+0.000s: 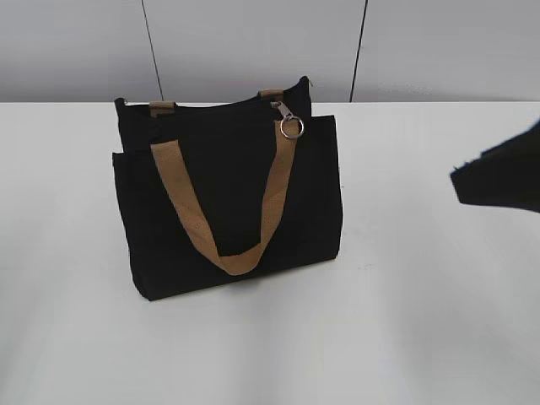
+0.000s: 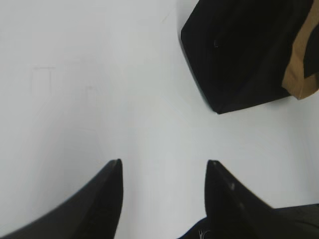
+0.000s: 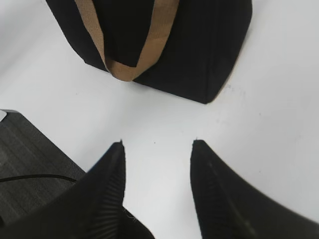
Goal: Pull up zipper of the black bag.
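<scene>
The black bag (image 1: 228, 198) stands upright on the white table (image 1: 422, 321), left of centre. A tan handle hangs down its front. The zipper runs along the top edge; its silver pull with a round ring (image 1: 289, 122) hangs at the top right of the bag. My right gripper (image 3: 157, 144) is open and empty above the table, in front of the bag (image 3: 199, 45); in the exterior view only a dark part of it (image 1: 502, 173) shows at the right edge. My left gripper (image 2: 164, 163) is open and empty over bare table, with a bag corner (image 2: 234, 55) far off.
A grey wall with dark seams stands behind the table. In the right wrist view a dark surface (image 3: 30, 169) lies beyond the table edge at lower left.
</scene>
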{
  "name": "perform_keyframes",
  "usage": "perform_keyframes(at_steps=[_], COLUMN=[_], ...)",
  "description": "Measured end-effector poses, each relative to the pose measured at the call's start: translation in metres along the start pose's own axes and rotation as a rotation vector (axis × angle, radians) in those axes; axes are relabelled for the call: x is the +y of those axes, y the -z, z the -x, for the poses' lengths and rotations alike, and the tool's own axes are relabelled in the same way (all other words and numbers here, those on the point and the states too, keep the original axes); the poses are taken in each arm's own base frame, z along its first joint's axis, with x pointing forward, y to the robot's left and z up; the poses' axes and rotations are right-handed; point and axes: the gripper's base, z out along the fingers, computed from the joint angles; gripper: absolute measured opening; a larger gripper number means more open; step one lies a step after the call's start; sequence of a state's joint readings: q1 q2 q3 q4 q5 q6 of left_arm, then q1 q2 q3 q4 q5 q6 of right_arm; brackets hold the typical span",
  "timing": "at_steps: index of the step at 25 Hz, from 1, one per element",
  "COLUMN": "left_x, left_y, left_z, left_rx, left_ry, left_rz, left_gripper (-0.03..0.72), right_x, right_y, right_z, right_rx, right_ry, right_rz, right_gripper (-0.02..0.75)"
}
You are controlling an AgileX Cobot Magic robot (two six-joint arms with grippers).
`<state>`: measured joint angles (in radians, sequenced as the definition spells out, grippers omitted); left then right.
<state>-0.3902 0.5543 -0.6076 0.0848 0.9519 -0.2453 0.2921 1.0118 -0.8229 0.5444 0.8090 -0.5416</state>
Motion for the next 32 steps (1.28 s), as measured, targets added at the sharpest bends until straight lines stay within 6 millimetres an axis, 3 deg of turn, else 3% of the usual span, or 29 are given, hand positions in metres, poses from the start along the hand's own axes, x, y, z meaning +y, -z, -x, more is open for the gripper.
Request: perform_keyframes(at_steps=[11,18,21,25,32], left_x=[0.014,0.014,0.013,0.013,0.013], left_y=[0.054,0.052,0.049,0.046,0.046], left_z=[-0.047,-0.064,-0.064,-0.064,-0.063], left_rx=[-0.152,-0.191,-0.229,-0.241,-0.247], left_ry=[-0.026,-0.059,-0.083,-0.092,-0.093], left_rz=[-0.022,-0.059,-0.067,-0.07,-0.07], left_gripper=[0.399,0.399,0.399,0.399,0.382], right_x=[0.029,0.039,0.04,0.035,0.032], right_y=[0.088,0.127,0.129,0.113,0.104], right_z=[-0.094,-0.144,-0.159,-0.175,-0.176], right_rx=[-0.153,-0.243,-0.294,-0.268,-0.271], right_ry=[-0.077,-0.091,-0.083,-0.098,-0.101], right_rz=[-0.232,-0.374,-0.393,-0.394,-0.389], right_gripper=[0.338,0.338,0.338,0.338,0.338])
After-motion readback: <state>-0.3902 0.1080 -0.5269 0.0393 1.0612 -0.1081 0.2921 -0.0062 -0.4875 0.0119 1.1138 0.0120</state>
